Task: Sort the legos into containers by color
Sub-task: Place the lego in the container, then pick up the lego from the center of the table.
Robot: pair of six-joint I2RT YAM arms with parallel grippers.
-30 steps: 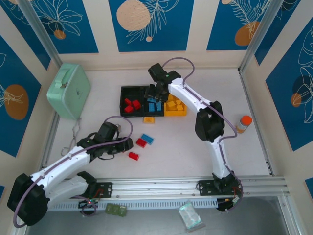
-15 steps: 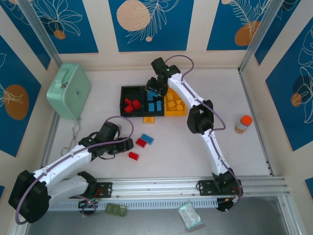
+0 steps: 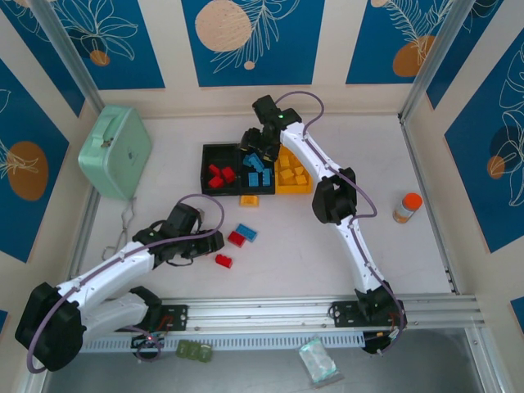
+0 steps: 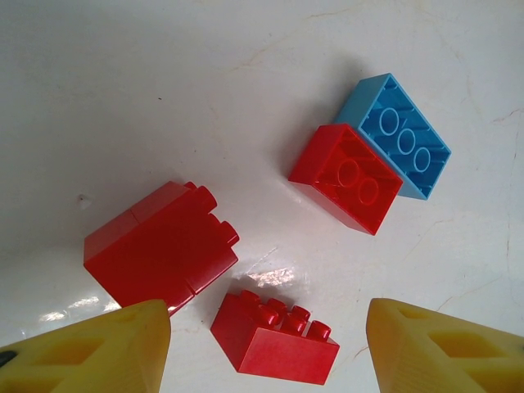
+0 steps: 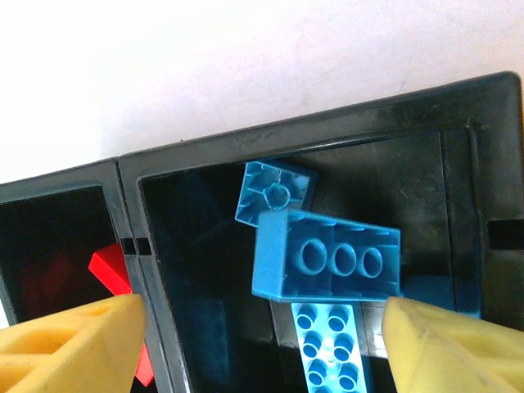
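Observation:
Three joined containers stand at the back: a black bin [image 3: 206,164] with red legos, a black middle bin [image 5: 205,303] with blue legos, and a yellow-orange bin [image 3: 304,190] with orange ones. My right gripper [image 5: 262,315] hangs open above the middle bin [image 3: 246,188]. A blue brick [image 5: 327,262] lies studs-down below it, free of both fingers. My left gripper [image 4: 266,327] is open low over the table, its fingers on either side of a small red brick [image 4: 274,340] without touching it. Close by lie a red stack [image 4: 160,246], another red brick [image 4: 348,176] and a blue brick [image 4: 401,135].
One orange brick [image 3: 249,199] lies on the table just in front of the bins. A mint-green case [image 3: 115,151] stands at the back left. An orange-capped bottle [image 3: 407,206] stands at the right. A small plastic bag [image 3: 319,360] lies below the front rail.
My right gripper shifted back over the middle bin and opened, letting the blue brick drop among the blue legos. The left arm has hardly moved.

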